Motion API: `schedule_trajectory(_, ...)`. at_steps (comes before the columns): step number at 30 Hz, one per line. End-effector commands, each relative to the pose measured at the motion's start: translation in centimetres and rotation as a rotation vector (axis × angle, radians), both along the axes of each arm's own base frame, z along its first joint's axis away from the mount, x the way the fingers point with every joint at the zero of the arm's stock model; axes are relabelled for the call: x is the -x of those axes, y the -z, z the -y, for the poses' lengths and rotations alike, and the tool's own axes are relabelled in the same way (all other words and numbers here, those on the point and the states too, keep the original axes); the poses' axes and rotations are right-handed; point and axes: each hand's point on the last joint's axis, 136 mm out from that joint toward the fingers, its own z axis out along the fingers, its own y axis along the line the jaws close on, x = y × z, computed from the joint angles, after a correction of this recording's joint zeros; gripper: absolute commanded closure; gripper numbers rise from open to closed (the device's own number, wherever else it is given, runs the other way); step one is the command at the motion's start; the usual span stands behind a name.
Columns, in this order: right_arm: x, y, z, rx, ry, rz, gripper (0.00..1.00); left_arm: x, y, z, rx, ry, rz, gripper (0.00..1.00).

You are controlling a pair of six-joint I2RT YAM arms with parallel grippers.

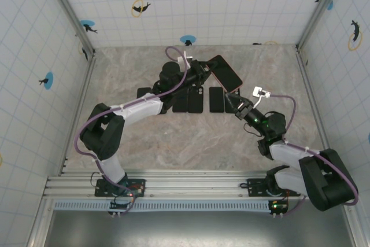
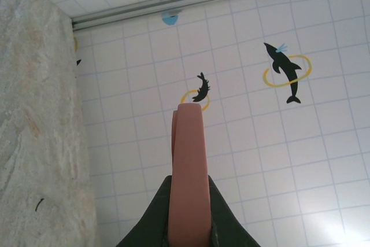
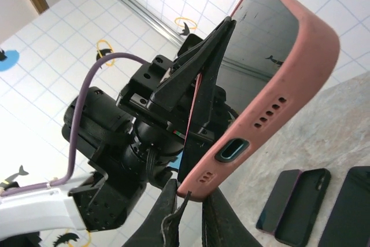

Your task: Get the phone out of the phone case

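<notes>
Item: phone (image 3: 263,33), seated in pink phone case (image 3: 300,67), held aloft above the table (image 1: 173,143), toward its far edge.
Left gripper (image 1: 203,74): I see it clamped across phone and case.
Right gripper (image 3: 188,203): pinching the case's bottom corner.
Dark phones and cases (image 1: 195,100): in a row on the table beneath.

Blocked at mid-table by a row of dark phones and cases (image 1: 196,100) lying flat side by side. Blocked just behind it by the cased phone (image 1: 226,72), held off the surface, clamped in the left gripper (image 1: 207,74) and pinched at its lower corner by the right gripper (image 1: 232,96). Open over the bare tabletop (image 1: 191,143) near the arm bases and toward the far corners, but hemmed in by tiled walls (image 1: 191,4) left, back and right.
</notes>
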Motion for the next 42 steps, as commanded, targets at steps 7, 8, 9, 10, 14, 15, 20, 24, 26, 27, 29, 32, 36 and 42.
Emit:
schedule_trajectory(7, -3.5, 5.0, 2.8, 0.190, 0.190, -0.125, 0.95, 3.2, -5.8, -0.2, 0.127, 0.104, 0.089, 1.00)
schedule_trajectory(8, -3.4, 5.1, 3.0, 0.189, 0.195, -0.127, 0.95, 3.3, -5.9, -0.2, 0.126, 0.108, 0.090, 1.00)
schedule_trajectory(9, -3.3, 4.9, 3.2, 0.179, 0.194, -0.120, 0.95, 3.3, -5.8, -0.1, 0.124, 0.108, 0.089, 1.00)
schedule_trajectory(10, -3.2, 4.6, 3.3, 0.168, 0.191, -0.111, 0.95, 3.2, -5.7, -0.1, 0.120, 0.109, 0.090, 1.00)
schedule_trajectory(14, -2.4, 2.9, 2.7, 0.159, 0.133, -0.037, 0.91, 2.9, -5.0, 0.0, 0.085, 0.100, 0.097, 1.00)
schedule_trajectory(15, -2.2, 2.5, 2.6, 0.162, 0.119, -0.015, 0.88, 2.8, -4.8, 0.0, 0.072, 0.099, 0.107, 1.00)
schedule_trajectory(20, -1.2, 1.4, 2.5, 0.206, 0.071, 0.062, 0.77, 1.9, -3.8, -0.5, -0.009, 0.077, 0.166, 1.00)
schedule_trajectory(24, -0.9, 2.2, 2.4, 0.294, 0.041, 0.082, 0.69, 1.5, -3.7, -1.0, -0.102, 0.079, 0.260, 1.00)
schedule_trajectory(26, -0.5, 2.4, 2.1, 0.338, 0.004, 0.102, 0.64, 1.5, -3.8, -1.4, -0.132, 0.097, 0.316, 1.00)
schedule_trajectory(27, -0.5, 2.5, 1.9, 0.369, -0.016, 0.112, 0.63, 1.5, -3.7, -1.6, -0.148, 0.103, 0.336, 1.00)
schedule_trajectory(29, -0.4, 3.2, 1.4, 0.461, -0.064, 0.125, 0.59, 1.7, -3.8, -2.3, -0.172, 0.137, 0.406, 1.00)
schedule_trajectory(32, 0.4, 4.2, 0.4, 0.549, -0.157, 0.163, 0.53, 2.4, -3.9, -3.3, -0.220, 0.213, 0.546, 1.00)
schedule_trajectory(36, 1.1, 5.4, -0.6, 0.627, -0.236, 0.218, 0.51, 3.7, -3.4, -4.5, -0.290, 0.296, 0.652, 1.00)
schedule_trajectory(42, 2.0, 6.1, -2.9, 0.706, -0.383, 0.321, 0.50, 7.0, -3.9, -5.6, -0.300, 0.448, 0.789, 1.00)
